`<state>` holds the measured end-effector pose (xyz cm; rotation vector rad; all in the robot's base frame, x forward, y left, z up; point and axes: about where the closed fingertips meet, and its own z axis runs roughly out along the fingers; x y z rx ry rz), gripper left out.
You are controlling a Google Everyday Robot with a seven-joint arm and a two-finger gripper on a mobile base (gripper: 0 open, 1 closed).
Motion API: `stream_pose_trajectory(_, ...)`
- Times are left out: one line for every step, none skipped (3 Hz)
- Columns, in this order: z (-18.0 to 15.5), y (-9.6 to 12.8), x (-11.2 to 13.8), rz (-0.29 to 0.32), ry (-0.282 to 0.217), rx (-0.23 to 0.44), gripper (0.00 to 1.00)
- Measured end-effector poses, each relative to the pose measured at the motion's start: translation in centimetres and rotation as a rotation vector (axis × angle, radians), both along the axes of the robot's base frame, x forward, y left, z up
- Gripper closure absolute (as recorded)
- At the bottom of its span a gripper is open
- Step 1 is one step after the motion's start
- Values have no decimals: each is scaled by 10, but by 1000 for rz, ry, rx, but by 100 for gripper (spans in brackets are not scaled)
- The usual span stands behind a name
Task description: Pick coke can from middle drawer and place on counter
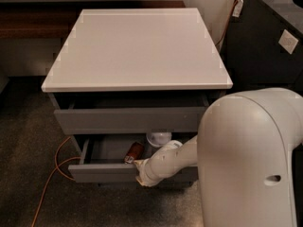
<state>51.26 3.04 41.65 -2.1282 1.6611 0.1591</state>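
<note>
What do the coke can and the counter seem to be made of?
The coke can, in the open middle drawer: likely metal, dark red painted body with a silvery end. The counter: smooth white laminate or painted board, matte with soft sheen; which, I cannot tell. The gripper is at the drawer's front, beside the can.
</note>
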Motion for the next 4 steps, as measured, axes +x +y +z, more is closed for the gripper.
stream_pose_trajectory(0,0,0,0,0,0,36)
stream_pose_trajectory(0,0,0,0,0,0,12)
stream_pose_trajectory(0,0,0,0,0,0,0)
stream_pose_trajectory(10,7,-11,15,-9,33,0)
